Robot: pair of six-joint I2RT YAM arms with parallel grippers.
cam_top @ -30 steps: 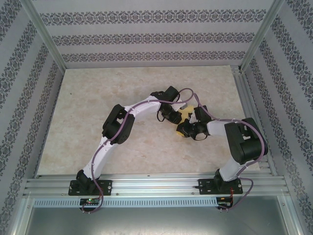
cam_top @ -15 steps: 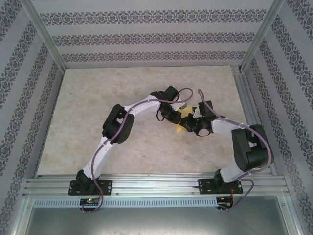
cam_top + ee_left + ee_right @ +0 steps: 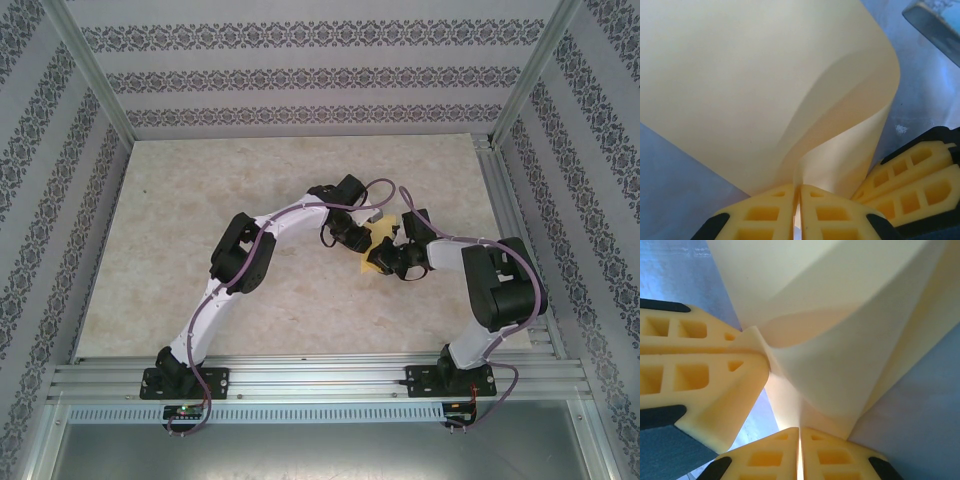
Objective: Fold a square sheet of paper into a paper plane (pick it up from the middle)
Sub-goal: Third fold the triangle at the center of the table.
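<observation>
Fanning out ahead of both claws, the square sheet of paper (image 3: 381,236) is held over the tabletop (image 3: 200,220), its bent fold pinched by the left claw (image 3: 799,197), fingers pressed together, and just to that claw's right sits the right claw (image 3: 800,440), not quite shut, so neither arm is nearer.

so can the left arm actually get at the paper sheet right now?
Looks like yes: the left tool is shut on the bent pale-yellow paper sheet, nothing between them. The right tool is still slightly open at the same sheet close beside it.
</observation>
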